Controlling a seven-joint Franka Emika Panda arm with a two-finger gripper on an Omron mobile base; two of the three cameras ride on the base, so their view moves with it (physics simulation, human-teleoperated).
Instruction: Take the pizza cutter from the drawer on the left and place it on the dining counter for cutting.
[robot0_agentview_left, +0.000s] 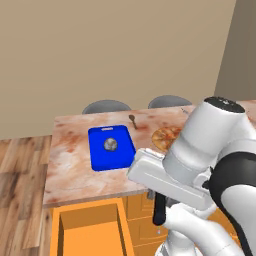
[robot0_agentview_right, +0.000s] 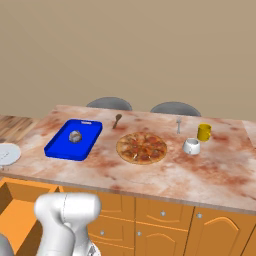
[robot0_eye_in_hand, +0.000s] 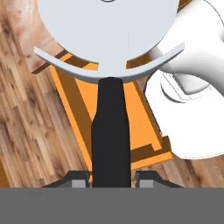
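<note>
Below the marbled tabletop (robot0_agentview_left: 75, 175) the drawer (robot0_agentview_left: 90, 232) gapes while the fingers (robot0_eye_in_hand: 112, 180) clamp the pizza cutter (robot0_eye_in_hand: 111, 131) between them, lifted clear for carrying.

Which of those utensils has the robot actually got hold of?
The pizza cutter, black-handled with a round grey wheel, clamped in the gripper. The wooden spoon and the silver fork lie on the counter.

drawer (robot0_agentview_left: 90, 231) standing open below dining counter (robot0_agentview_left: 70, 170) | pizza cutter (robot0_agentview_left: 159, 210) handle hanging under arm | blue tray lying on counter
</note>
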